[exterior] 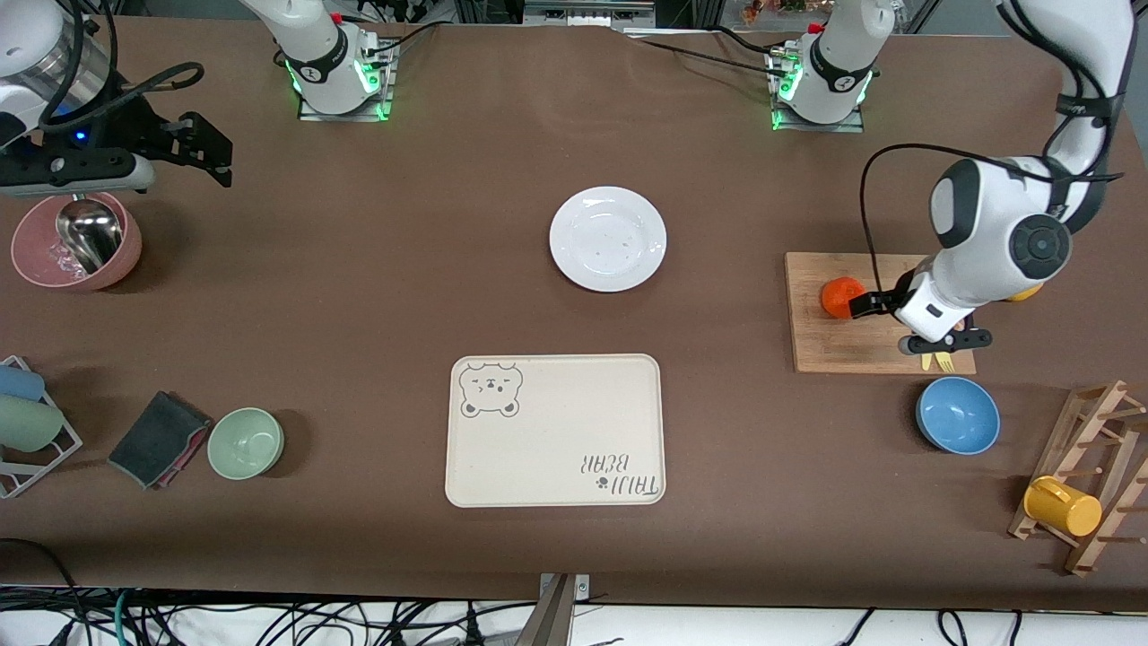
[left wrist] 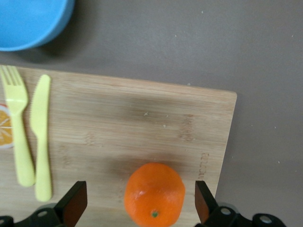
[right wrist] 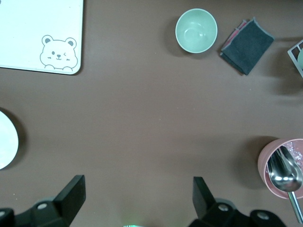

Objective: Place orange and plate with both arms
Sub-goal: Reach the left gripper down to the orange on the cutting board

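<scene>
We log the surroundings first. A rectangular bamboo cutting board (exterior: 843, 345) sits at the right of the front frame, toward the left arm's end of the table. On it lie a pale yellow plastic fork (left wrist: 16, 130) and matching knife (left wrist: 41, 137), side by side, apart from the fruit. A glossy blue bowl (exterior: 958, 414) rests off the board, lower in the frame. A cream rectangular bear-printed tray (exterior: 556, 431) lies at lower centre. At lower left are a pale green bowl (exterior: 246, 442) and a folded dark grey cloth (exterior: 160, 439); at upper left, a pink bowl (exterior: 36, 260) holding a steel spoon (exterior: 88, 235).

The round glossy white plate (exterior: 608, 239) lies bare at upper centre, well apart from everything.

The small bright orange-red orange (exterior: 841, 297) sits on the board near its edge. The left gripper (left wrist: 139, 203) hangs low over it, fingers spread wide, one either side, neither pad touching the peel.

The right gripper (right wrist: 137, 198) waits at upper left, over bare brown tabletop beside the pink bowl, fingers spread, holding nothing.
</scene>
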Robot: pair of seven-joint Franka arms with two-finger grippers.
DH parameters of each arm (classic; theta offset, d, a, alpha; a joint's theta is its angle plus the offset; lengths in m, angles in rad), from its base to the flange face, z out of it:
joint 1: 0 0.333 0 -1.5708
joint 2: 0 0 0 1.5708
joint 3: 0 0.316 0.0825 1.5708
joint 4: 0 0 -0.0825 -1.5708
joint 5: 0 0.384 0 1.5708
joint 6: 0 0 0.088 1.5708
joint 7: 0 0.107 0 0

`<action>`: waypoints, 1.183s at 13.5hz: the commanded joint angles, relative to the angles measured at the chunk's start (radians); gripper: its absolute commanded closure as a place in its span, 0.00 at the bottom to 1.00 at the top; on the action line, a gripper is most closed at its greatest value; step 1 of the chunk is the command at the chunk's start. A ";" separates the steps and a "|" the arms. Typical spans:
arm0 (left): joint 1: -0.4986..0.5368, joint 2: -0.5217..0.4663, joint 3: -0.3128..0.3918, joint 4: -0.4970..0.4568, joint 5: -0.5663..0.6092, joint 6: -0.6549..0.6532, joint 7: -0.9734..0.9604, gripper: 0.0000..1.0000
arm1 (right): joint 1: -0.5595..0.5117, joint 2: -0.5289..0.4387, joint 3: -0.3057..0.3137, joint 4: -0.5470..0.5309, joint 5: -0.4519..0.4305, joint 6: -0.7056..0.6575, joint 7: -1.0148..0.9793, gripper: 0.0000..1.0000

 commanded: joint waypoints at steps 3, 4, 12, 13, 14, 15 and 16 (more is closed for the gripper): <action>-0.013 0.025 0.004 -0.064 -0.031 0.071 0.004 0.00 | -0.001 -0.011 0.002 0.009 -0.004 -0.026 0.005 0.00; -0.013 0.029 0.002 -0.078 -0.031 0.087 0.004 0.00 | -0.001 -0.014 -0.001 0.009 -0.002 -0.029 0.005 0.00; -0.013 0.051 0.002 -0.098 -0.086 0.096 0.010 0.57 | -0.001 -0.014 -0.033 0.012 0.000 -0.038 0.005 0.00; -0.013 0.048 0.002 -0.096 -0.086 0.093 0.010 0.84 | -0.001 -0.014 -0.038 0.011 0.000 -0.040 0.005 0.00; -0.013 0.045 0.001 -0.093 -0.086 0.091 0.011 0.99 | -0.001 -0.014 -0.040 0.011 0.000 -0.040 0.007 0.00; -0.015 0.040 0.001 -0.089 -0.086 0.090 0.012 1.00 | -0.001 -0.008 -0.046 0.014 -0.002 -0.037 0.005 0.00; -0.018 0.028 -0.007 -0.086 -0.085 0.087 0.012 1.00 | -0.002 -0.009 -0.058 0.014 0.000 -0.037 0.007 0.00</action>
